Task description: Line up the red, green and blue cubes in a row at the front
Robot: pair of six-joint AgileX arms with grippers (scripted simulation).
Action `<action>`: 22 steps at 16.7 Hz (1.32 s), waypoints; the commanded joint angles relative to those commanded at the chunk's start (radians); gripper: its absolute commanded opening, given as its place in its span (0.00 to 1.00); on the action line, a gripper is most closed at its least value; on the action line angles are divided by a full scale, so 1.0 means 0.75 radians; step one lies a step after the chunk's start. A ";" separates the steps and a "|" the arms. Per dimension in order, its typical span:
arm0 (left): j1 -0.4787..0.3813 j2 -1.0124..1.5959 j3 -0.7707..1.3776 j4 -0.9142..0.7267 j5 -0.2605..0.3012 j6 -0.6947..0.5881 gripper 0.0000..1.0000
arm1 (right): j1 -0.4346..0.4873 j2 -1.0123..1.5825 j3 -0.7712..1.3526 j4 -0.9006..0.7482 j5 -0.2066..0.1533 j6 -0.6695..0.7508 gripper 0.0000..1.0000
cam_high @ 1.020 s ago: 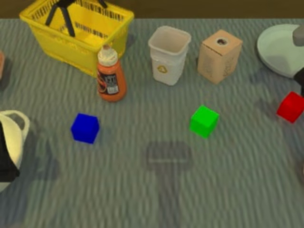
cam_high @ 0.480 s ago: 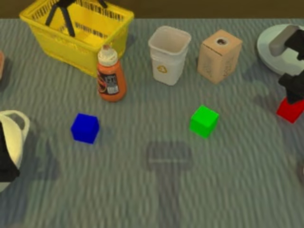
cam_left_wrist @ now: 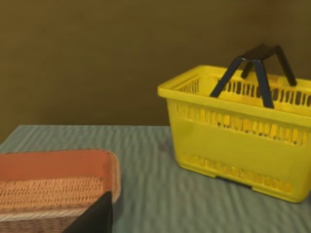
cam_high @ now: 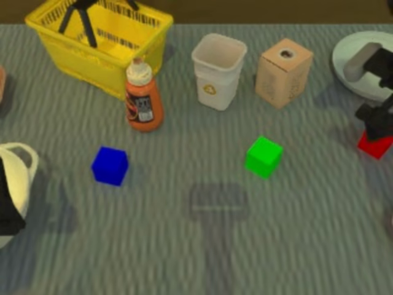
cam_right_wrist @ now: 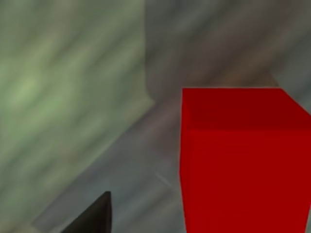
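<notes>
At the right edge of the top frame my right gripper [cam_high: 379, 126] sat over the red cube [cam_high: 376, 146], grip impossible to tell; green cube [cam_high: 264, 157] centre, blue cube [cam_high: 110, 165] centre-left

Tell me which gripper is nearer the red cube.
Right. The right gripper hangs directly over the red cube; the left arm sits parked at the table's far left edge.

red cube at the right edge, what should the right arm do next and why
Probably lower the right gripper a little further onto the small bright red cube. In the top view it sits over the cube's far part; the right wrist view shows the cube close by, not clearly between the jaws.
</notes>
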 joint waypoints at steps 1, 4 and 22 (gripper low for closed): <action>0.000 0.000 0.000 0.000 0.000 0.000 1.00 | 0.001 0.018 -0.035 0.057 0.000 0.001 1.00; 0.000 0.000 0.000 0.000 0.000 0.000 1.00 | 0.002 0.072 -0.145 0.233 0.001 0.004 1.00; 0.000 0.000 0.000 0.000 0.000 0.000 1.00 | 0.003 0.102 -0.197 0.303 0.001 0.004 0.10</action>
